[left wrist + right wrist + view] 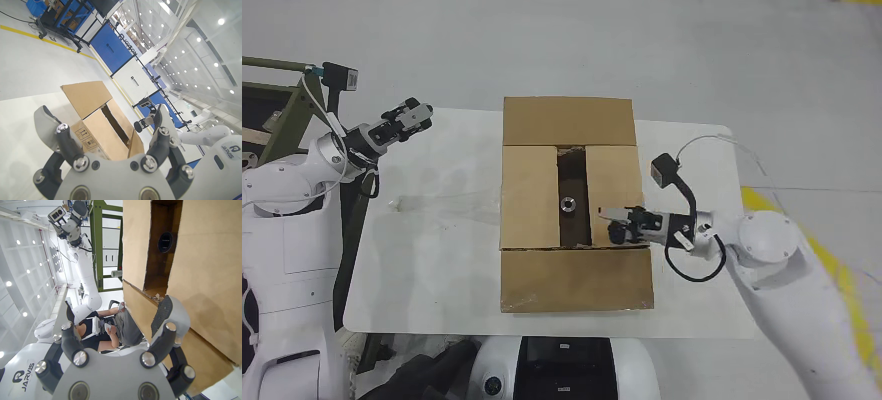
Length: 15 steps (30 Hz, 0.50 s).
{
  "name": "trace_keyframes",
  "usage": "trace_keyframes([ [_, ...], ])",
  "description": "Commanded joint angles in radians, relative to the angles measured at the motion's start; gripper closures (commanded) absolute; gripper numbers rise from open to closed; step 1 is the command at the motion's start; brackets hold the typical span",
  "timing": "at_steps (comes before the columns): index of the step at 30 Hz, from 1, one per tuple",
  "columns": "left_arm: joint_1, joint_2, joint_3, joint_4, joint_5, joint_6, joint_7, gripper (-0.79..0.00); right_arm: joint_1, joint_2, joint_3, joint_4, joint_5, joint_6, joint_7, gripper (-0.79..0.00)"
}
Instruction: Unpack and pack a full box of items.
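Cardboard box (530, 195) sits mid-table (442, 250), outer flaps laid out at 12 & 6, inner pair nearly shut w/ a slot showing a round metal part (567, 205). My right gripper (610, 222), spread & empty, hangs over the 3 o'clock flap at the slot edge, prob. to peel it back. Left gripper (417, 110), also spread, sits at 10, out of the way.

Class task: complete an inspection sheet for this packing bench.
Surface: white table.
Job's things: cardboard box, outer flaps open, inner flaps apart; round metal part in the gap.
Clutter: small white object on the table, on the left arm's side.
Tools: left tool open above the table's far left corner; right tool open at an inner flap's edge.
Cables: white cable looping by the right arm.
Surroundings: yellow floor line, green frame.
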Motion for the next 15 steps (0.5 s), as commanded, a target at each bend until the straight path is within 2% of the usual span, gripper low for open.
trace_keyframes([
  [1,0.0,0.0,0.0,0.0,0.0,0.0,0.0,-0.785,0.024,-0.006,-0.033,0.017,-0.004,0.003,-0.008,-0.785],
  [15,0.0,0.0,0.0,0.0,0.0,0.0,0.0,-0.785,0.19,-0.065,-0.235,0.139,-0.003,-0.016,-0.081,-0.785],
])
